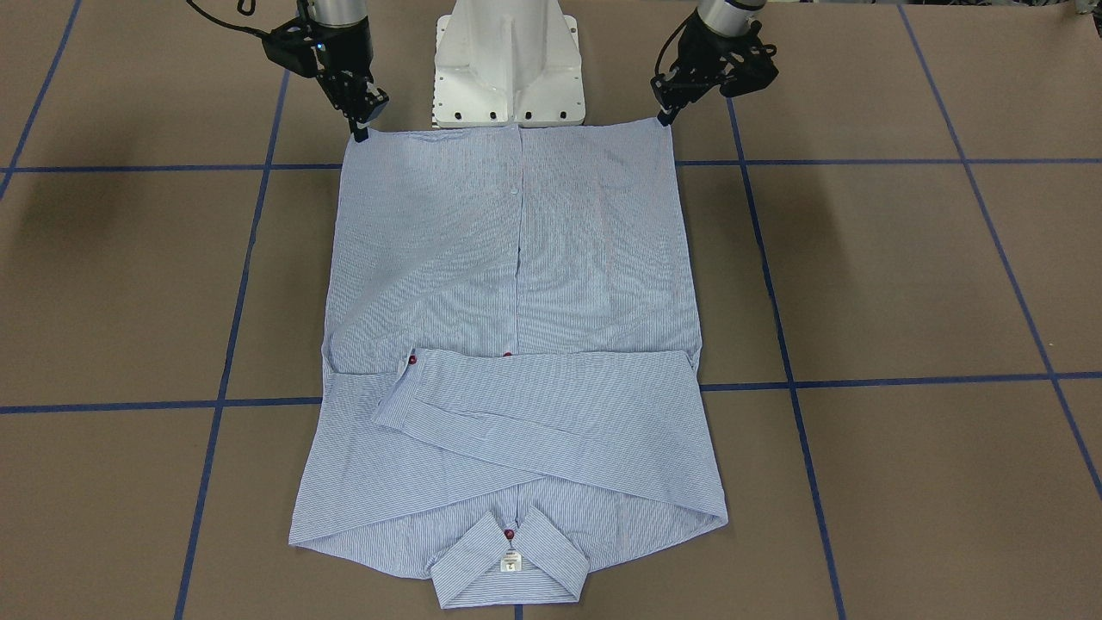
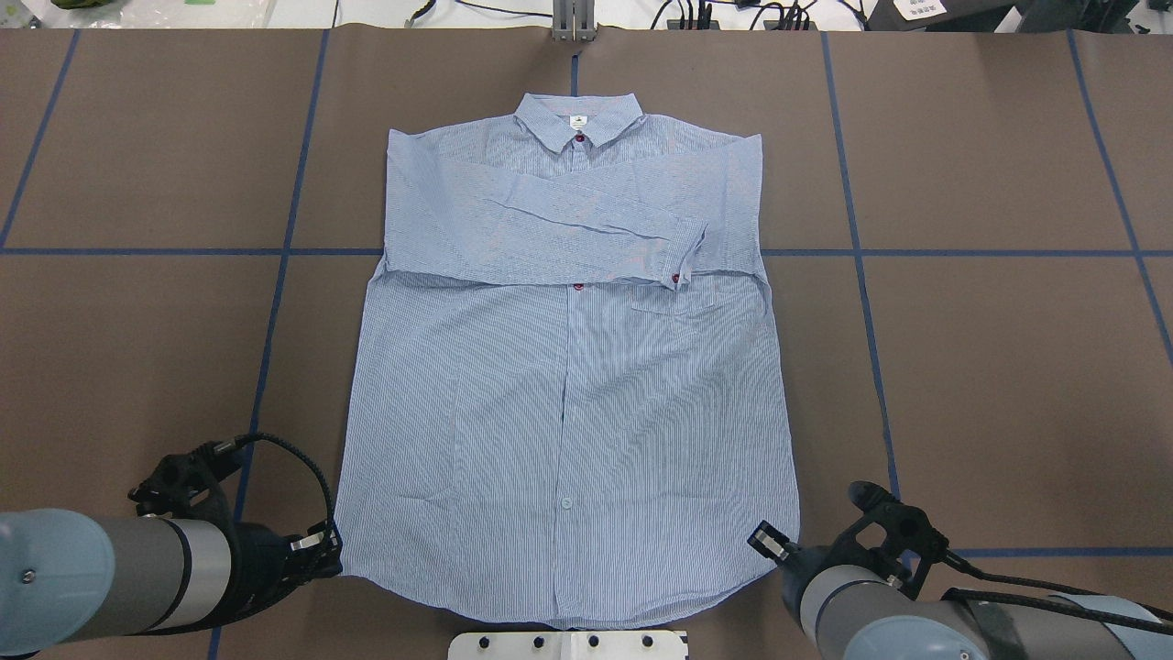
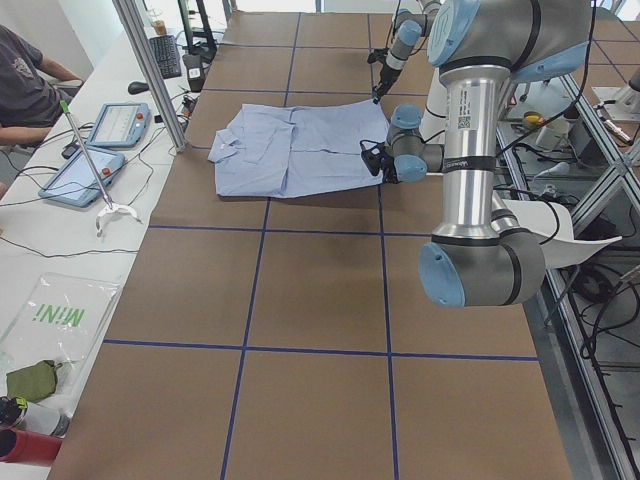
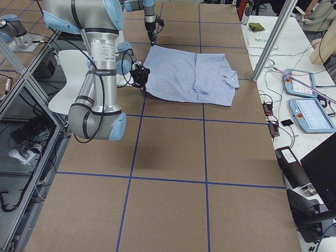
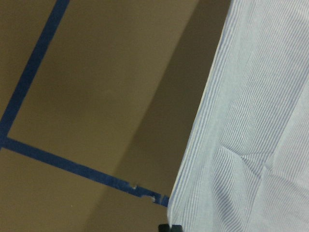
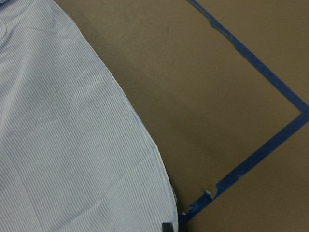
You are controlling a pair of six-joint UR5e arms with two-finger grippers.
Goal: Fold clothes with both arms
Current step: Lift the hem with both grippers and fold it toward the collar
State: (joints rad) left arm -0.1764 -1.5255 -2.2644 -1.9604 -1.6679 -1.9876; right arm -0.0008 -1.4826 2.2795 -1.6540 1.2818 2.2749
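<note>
The light blue striped shirt [image 1: 516,258] lies front up on the brown table, its hem end held up off it by both grippers, with the collar [image 2: 577,119] at the far side and both sleeves folded across the chest [image 2: 586,229]. My left gripper [image 1: 665,116] is at the left corner of the near hem [image 2: 341,561] and appears shut on it; the left wrist view shows its tip [image 5: 170,227] at the shirt's edge [image 5: 256,121]. My right gripper [image 1: 360,129] is at the right corner of the hem [image 2: 779,550] and appears shut on it; its tip [image 6: 166,226] meets the cloth [image 6: 63,145].
The white pedestal base [image 1: 508,65] stands right behind the hem. Blue tape lines [image 2: 861,275] grid the brown table. A side bench with tablets [image 3: 100,150] and an aluminium post [image 3: 150,70] runs along the operators' side.
</note>
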